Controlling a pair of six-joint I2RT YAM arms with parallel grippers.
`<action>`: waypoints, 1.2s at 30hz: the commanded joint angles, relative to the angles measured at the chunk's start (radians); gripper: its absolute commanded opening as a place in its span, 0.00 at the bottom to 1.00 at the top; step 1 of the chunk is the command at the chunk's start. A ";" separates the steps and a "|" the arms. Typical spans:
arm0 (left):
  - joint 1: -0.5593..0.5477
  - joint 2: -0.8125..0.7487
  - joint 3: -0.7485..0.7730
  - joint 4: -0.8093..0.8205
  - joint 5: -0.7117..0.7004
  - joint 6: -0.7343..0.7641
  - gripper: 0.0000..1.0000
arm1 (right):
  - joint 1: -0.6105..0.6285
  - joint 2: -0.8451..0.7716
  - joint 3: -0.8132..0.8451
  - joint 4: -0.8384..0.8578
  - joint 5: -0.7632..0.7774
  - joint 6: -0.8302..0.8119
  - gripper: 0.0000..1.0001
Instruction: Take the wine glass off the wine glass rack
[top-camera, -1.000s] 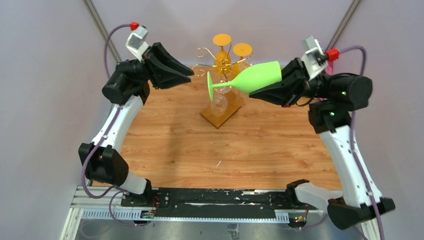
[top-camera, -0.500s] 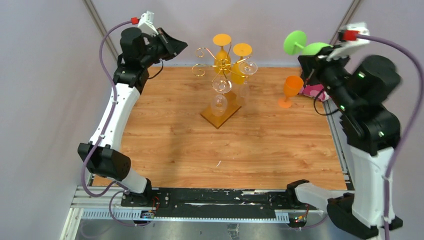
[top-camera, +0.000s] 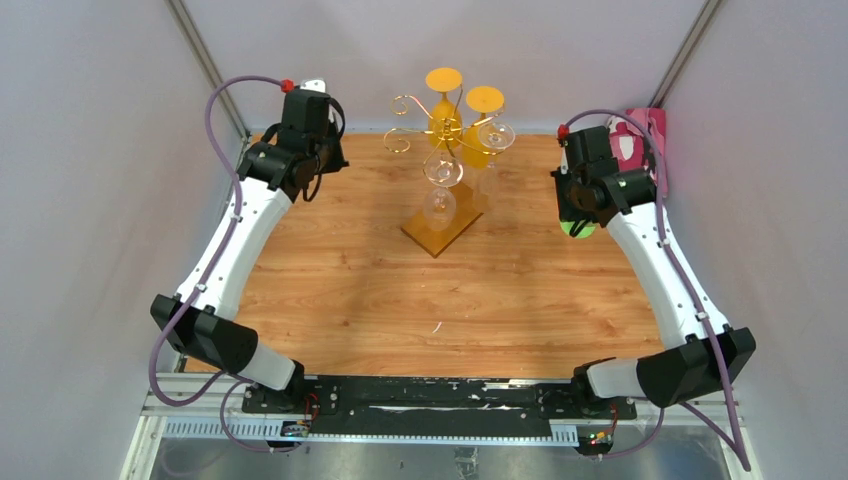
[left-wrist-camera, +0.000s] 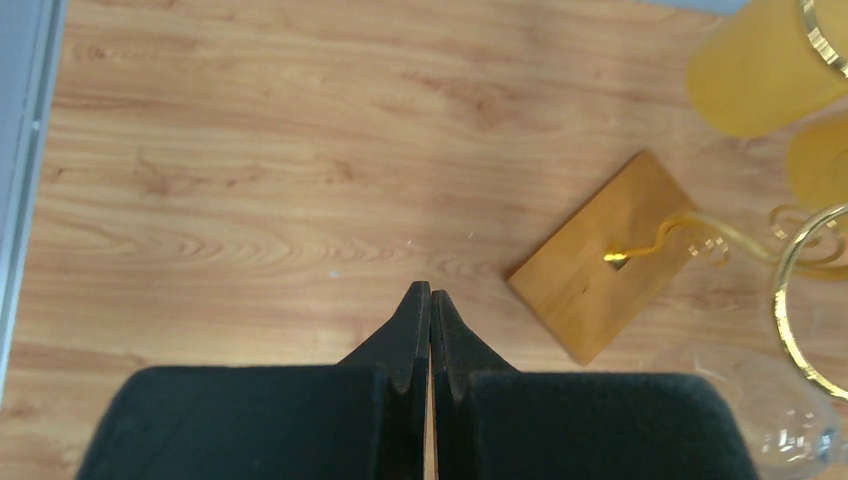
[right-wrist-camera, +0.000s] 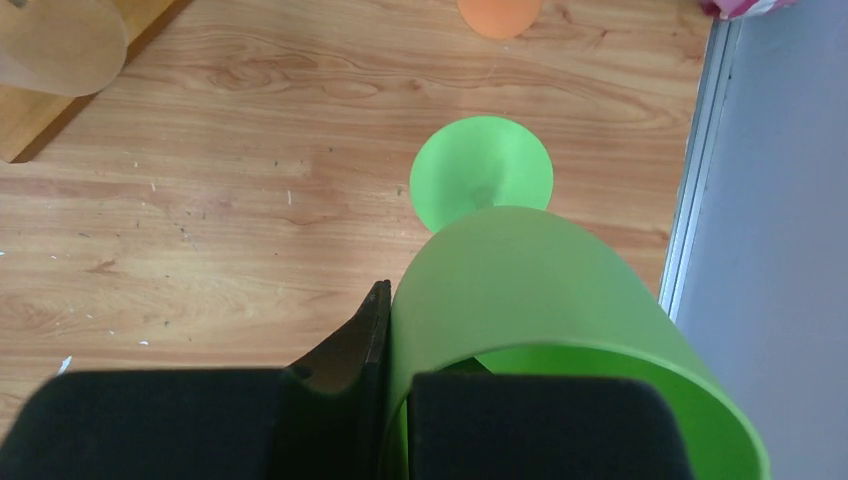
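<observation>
The green wine glass (right-wrist-camera: 520, 290) stands upright at the table's right edge, its round foot (right-wrist-camera: 481, 180) low over the wood; whether the foot touches I cannot tell. My right gripper (right-wrist-camera: 395, 320) is shut on the bowl's rim, one finger outside and one inside. From above only a sliver of the green glass (top-camera: 577, 228) shows under the right wrist. The wine glass rack (top-camera: 445, 130) stands at the back centre on its amber wooden base (left-wrist-camera: 600, 270), well apart from the glass. My left gripper (left-wrist-camera: 431, 295) is shut and empty, pointing down left of the base.
Yellow glasses (top-camera: 485, 100) and clear glasses (top-camera: 443, 168) hang on the gold wire arms. An orange glass foot (right-wrist-camera: 500, 12) rests on the wood just beyond the green glass, with a pink object (top-camera: 640, 135) in the back right corner. The right wall (right-wrist-camera: 770, 200) is close beside the glass.
The right arm carried the green glass from beside the rack to the right edge, turned it upright and lowered it. The left gripper shut and drew back to point down.
</observation>
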 joint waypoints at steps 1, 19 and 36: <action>-0.022 -0.047 -0.015 -0.037 -0.070 0.030 0.00 | -0.022 0.006 -0.052 0.005 0.035 0.034 0.00; -0.025 -0.074 -0.068 -0.001 -0.018 0.050 0.00 | -0.279 0.196 -0.201 0.198 -0.243 0.083 0.00; -0.025 -0.081 -0.077 0.004 -0.012 0.054 0.00 | -0.280 0.331 -0.127 0.212 -0.143 0.078 0.00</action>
